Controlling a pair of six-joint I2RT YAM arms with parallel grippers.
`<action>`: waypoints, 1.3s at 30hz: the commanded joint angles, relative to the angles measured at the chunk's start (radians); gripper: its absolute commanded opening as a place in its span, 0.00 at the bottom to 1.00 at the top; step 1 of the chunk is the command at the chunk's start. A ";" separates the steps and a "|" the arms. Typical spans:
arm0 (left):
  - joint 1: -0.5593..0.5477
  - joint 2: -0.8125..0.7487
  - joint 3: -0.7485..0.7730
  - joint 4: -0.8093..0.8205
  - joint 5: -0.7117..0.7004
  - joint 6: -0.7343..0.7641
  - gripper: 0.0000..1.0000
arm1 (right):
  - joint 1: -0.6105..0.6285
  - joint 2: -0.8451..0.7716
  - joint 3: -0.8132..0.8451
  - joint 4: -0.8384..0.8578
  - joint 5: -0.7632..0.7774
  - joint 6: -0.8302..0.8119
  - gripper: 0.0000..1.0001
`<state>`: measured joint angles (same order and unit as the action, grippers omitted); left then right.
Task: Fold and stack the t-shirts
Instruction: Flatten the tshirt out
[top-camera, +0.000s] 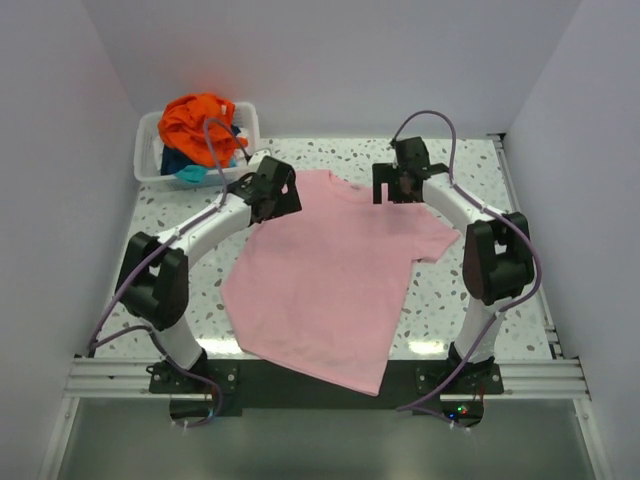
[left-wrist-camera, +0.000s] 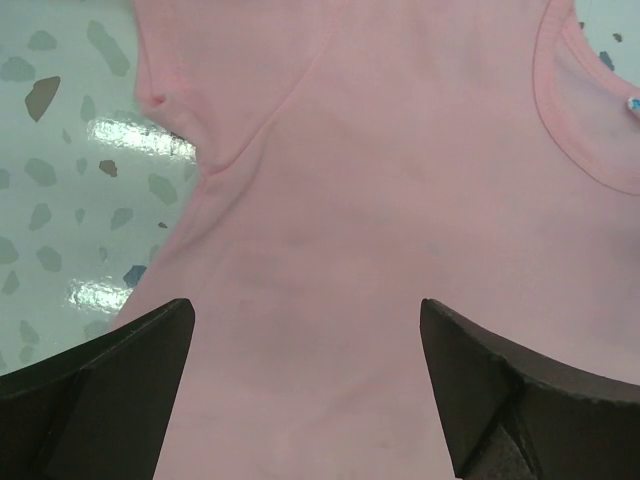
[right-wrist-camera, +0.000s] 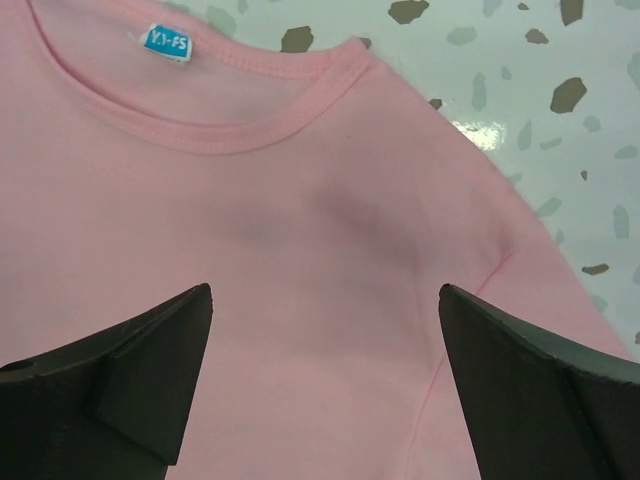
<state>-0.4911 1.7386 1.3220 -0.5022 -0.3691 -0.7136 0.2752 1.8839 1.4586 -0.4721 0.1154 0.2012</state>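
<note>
**Pink t-shirt** (top-camera: 330, 285) – one, spread flat and front up on the speckled bench (top-camera: 470, 160), to the right of the white bin (top-camera: 150, 168) and nearer the arm bases than it. The long axis runs collar to hem. The collar end points away from the bases, level with the bin's near side. The hem end points toward the bases, farthest from the bin, and reaches the bench's near edge. The axis is slightly slanted, the hem swinging a little back toward the bin's side. One short sleeve (top-camera: 437, 240) sticks out on the side away from the bin. The round collar (right-wrist-camera: 250, 135) carries a small blue label (right-wrist-camera: 166, 42) inside the back of the neck.

**Orange t-shirt** (top-camera: 200, 120) – crumpled, heaped on top in the bin. Teal-blue cloth (top-camera: 185, 168) is bunched beneath it.

**Left arm** (top-camera: 200, 235) – reaches to just beside the bin's near right corner. The left jaws are spread wide over the shirt's shoulder and armpit seam, fingers (left-wrist-camera: 110, 400) well apart, nothing held between them.

**Right arm** (top-camera: 470, 215) – well apart from the bin, across the collar from it. The right jaws are likewise wide apart – fingers (right-wrist-camera: 120, 380) over the other shoulder, gripping nothing. Neither pair touches the cloth.
</note>
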 joint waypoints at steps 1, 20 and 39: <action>0.005 -0.068 -0.090 0.056 0.048 -0.043 1.00 | 0.004 -0.023 0.020 0.032 -0.085 -0.016 0.99; -0.047 -0.199 -0.491 0.179 0.252 -0.142 1.00 | 0.004 0.060 -0.099 0.066 -0.165 0.101 0.99; -0.092 0.612 0.568 -0.037 0.304 0.063 1.00 | -0.335 -0.305 -0.634 0.087 -0.206 0.362 0.99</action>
<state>-0.5701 2.1849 1.6535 -0.4538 -0.1467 -0.7155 -0.0845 1.6485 0.9390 -0.3466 -0.0666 0.4770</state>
